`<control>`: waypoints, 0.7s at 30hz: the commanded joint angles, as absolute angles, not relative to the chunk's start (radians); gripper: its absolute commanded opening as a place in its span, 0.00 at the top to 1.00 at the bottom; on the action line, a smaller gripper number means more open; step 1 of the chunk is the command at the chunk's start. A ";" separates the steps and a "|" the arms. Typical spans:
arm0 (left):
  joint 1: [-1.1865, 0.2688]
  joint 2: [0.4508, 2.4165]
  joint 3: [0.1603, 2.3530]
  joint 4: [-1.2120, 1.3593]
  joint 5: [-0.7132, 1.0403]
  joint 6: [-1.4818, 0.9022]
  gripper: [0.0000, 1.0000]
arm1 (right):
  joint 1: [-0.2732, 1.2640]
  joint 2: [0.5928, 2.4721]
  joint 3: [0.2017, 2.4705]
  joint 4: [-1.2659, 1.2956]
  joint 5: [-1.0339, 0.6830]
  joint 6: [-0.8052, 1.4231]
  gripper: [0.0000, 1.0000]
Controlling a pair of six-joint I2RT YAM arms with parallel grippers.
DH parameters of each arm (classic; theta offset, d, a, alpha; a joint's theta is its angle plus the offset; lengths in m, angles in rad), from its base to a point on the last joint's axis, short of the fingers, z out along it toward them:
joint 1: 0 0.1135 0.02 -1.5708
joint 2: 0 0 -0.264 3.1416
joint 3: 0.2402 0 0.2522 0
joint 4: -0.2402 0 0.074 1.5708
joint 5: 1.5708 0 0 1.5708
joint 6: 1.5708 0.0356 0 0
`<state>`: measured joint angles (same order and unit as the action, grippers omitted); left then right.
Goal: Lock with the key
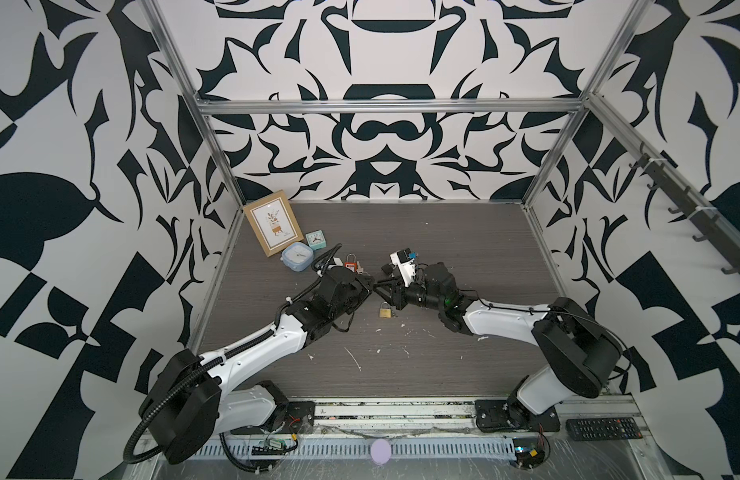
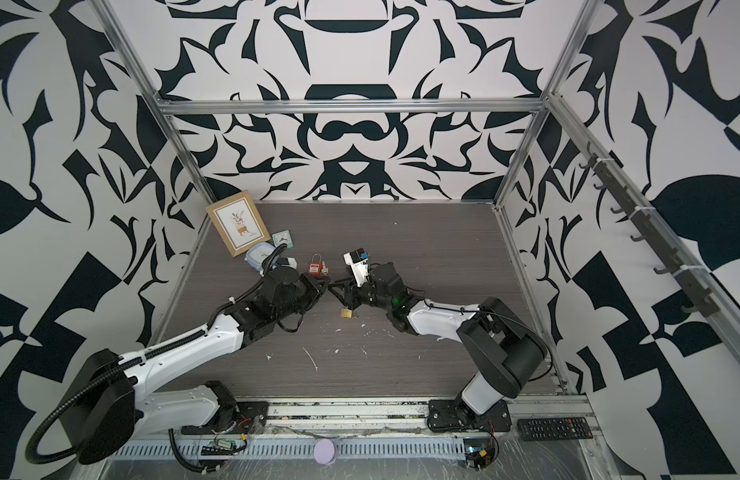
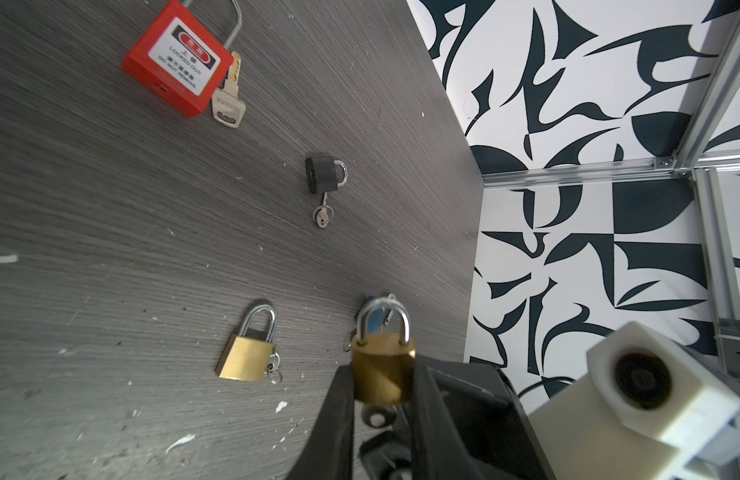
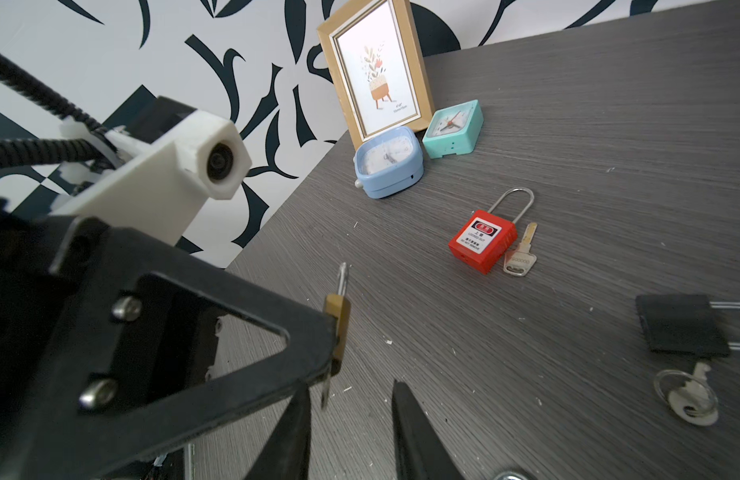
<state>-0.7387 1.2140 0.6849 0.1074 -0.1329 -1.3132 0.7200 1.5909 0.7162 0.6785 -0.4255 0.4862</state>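
Observation:
My left gripper [image 3: 383,376] is shut on a small brass padlock [image 3: 383,353] and holds it above the dark table, shackle pointing away from the fingers. A key [image 3: 376,417] hangs from the padlock's underside. In the right wrist view the padlock [image 4: 338,324] shows edge-on, with the key blade [image 4: 326,390] below it. My right gripper [image 4: 351,386] is open around that blade, which sits close to one finger with a clear gap to the other. In both top views the two grippers meet tip to tip at mid-table, left gripper [image 1: 369,285] and right gripper [image 1: 380,289].
A second brass padlock [image 1: 385,311] with keys lies just below the grippers. A red padlock [image 1: 351,264] with a loose key and a black padlock [image 3: 322,179] with a key lie beyond. A picture frame [image 1: 272,222] and two clocks [image 1: 297,257] stand at the back left.

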 commanded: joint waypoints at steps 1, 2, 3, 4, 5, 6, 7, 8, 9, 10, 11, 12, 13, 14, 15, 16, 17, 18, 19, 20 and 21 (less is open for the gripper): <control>-0.732 1.210 0.702 0.104 -0.132 -1.325 1.00 | 0.727 1.595 0.763 0.737 -0.442 0.507 0.68; -0.732 1.210 0.702 0.104 -0.133 -1.325 1.00 | 0.727 1.599 0.767 0.738 -0.443 0.508 0.69; -0.732 1.210 0.700 0.104 -0.133 -1.326 1.00 | 0.729 1.603 0.770 0.738 -0.444 0.509 0.70; -0.730 1.210 0.701 0.104 -0.133 -1.325 1.00 | 0.729 1.607 0.774 0.737 -0.446 0.512 0.72; -0.730 1.210 0.700 0.104 -0.133 -1.324 1.00 | 0.729 1.611 0.779 0.737 -0.450 0.514 0.74; -0.730 1.210 0.700 0.104 -0.134 -1.324 1.00 | 0.730 1.614 0.782 0.737 -0.452 0.516 0.76; -0.730 1.209 0.700 0.104 -0.135 -1.324 1.00 | 0.730 1.617 0.784 0.736 -0.455 0.517 0.78; -0.729 1.209 0.700 0.104 -0.135 -1.325 1.00 | 0.730 1.620 0.787 0.737 -0.456 0.520 0.81; -0.729 1.210 0.700 0.104 -0.136 -1.322 1.00 | 0.730 1.621 0.788 0.735 -0.458 0.521 0.83; -0.727 1.209 0.700 0.103 -0.138 -1.321 1.00 | 0.731 1.623 0.788 0.734 -0.460 0.523 0.84; -0.728 1.210 0.700 0.101 -0.137 -1.320 1.00 | 0.732 1.624 0.789 0.735 -0.463 0.524 0.86; -0.727 1.210 0.699 0.099 -0.138 -1.319 1.00 | 0.731 1.626 0.788 0.734 -0.464 0.526 0.88; -0.726 1.210 0.699 0.099 -0.138 -1.319 1.00 | 0.731 1.627 0.788 0.733 -0.466 0.526 0.89; -0.725 1.210 0.700 0.097 -0.139 -1.319 1.00 | 0.731 1.628 0.788 0.732 -0.466 0.526 0.90; -0.722 1.211 0.699 0.097 -0.141 -1.319 1.00 | 0.732 1.628 0.788 0.732 -0.467 0.528 0.92; -0.720 1.211 0.702 0.094 -0.141 -1.318 1.00 | 0.732 1.629 0.787 0.730 -0.468 0.528 0.93; -0.718 1.211 0.703 0.091 -0.144 -1.317 1.00 | 0.732 1.629 0.787 0.729 -0.469 0.528 0.94; -0.715 1.212 0.706 0.088 -0.146 -1.314 1.00 | 0.732 1.630 0.787 0.727 -0.472 0.528 0.96; -0.713 1.212 0.708 0.086 -0.148 -1.311 1.00 | 0.733 1.629 0.787 0.725 -0.474 0.529 0.98; -0.709 1.212 0.711 0.082 -0.152 -1.306 1.00 | 0.732 1.629 0.787 0.723 -0.474 0.529 1.00; -0.705 1.211 0.716 0.078 -0.156 -1.299 1.00 | 0.732 1.629 0.785 0.719 -0.477 0.529 1.00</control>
